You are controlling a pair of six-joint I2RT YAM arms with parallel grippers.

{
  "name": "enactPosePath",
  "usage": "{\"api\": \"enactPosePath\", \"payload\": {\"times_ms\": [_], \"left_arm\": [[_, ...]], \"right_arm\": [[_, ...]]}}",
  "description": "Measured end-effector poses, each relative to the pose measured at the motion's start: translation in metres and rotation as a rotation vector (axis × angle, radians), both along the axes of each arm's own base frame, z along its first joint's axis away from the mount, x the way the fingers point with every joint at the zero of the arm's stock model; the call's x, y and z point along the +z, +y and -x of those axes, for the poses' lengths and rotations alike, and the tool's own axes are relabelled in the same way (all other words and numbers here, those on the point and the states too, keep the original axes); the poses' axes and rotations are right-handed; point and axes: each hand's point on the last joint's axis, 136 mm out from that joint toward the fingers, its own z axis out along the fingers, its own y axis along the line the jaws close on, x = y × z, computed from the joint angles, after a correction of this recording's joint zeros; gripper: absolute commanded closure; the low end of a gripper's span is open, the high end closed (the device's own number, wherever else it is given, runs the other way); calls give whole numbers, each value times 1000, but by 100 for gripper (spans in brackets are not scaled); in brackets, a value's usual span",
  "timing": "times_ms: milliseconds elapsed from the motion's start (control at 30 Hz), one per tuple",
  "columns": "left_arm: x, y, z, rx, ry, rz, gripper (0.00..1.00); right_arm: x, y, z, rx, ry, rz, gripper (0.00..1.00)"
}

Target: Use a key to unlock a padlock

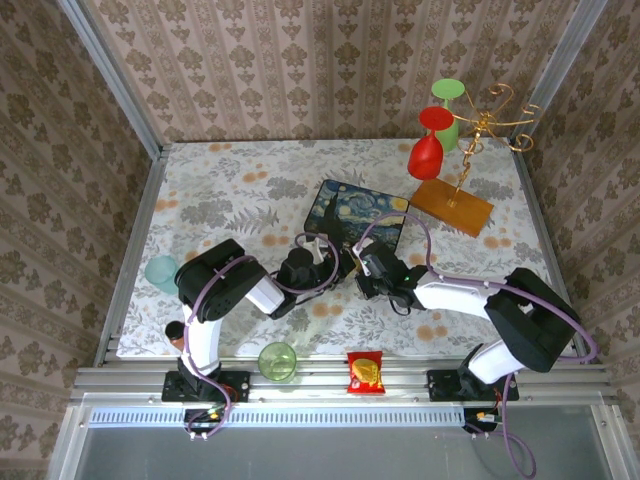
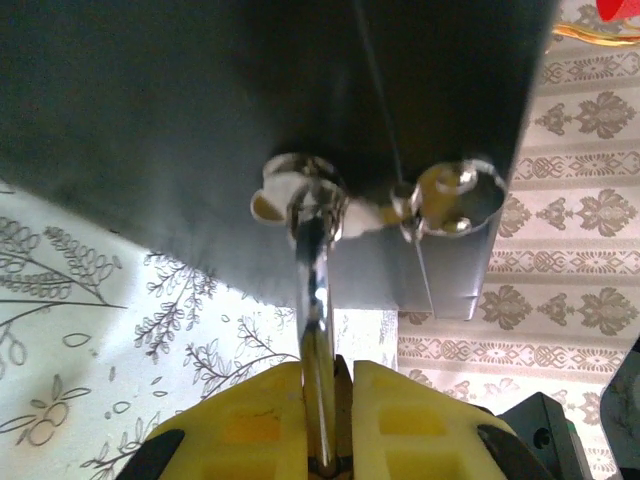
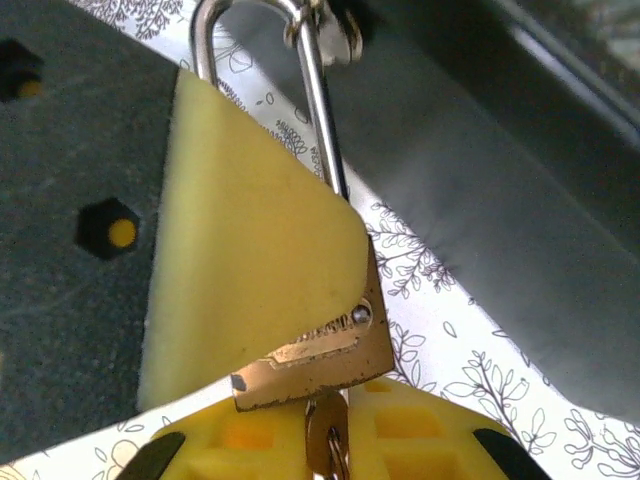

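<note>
Right wrist view: my right gripper (image 3: pixel 329 452) is clenched on the key (image 3: pixel 325 432) at the base of the padlock (image 3: pixel 335 355), which is hooked to the box (image 1: pixel 355 215). My left gripper (image 2: pixel 320 405) pinches the padlock. Next comes a steady twist.

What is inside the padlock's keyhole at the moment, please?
A key, its head pinched in the right tool below the brass padlock. Its blade is hidden within the body, and the left tool's yellow pad covers most of the brass.
</note>
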Motion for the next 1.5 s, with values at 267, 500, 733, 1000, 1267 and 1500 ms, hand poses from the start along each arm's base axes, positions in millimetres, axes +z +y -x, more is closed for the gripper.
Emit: {"api": "enactPosePath", "payload": {"times_ms": [267, 500, 733, 1000, 1267, 1500], "left_arm": [[1, 11, 0, 28, -4, -7, 79], [1, 23, -3, 50, -39, -12, 67], [-3, 26, -6, 54, -65, -32, 76], [-9, 26, -8, 46, -95, -62, 62], [-11, 14, -14, 8, -157, -145, 64], [-6, 19, -14, 10, -199, -210, 54]], "right_arm": [[2, 12, 4, 13, 121, -322, 95], [-4, 3, 16, -48, 240, -563, 95], [4, 11, 17, -38, 275, -665, 95], [6, 11, 17, -42, 300, -709, 92], [-13, 8, 22, -94, 359, -730, 92], [-19, 13, 21, -102, 393, -788, 90]]}}
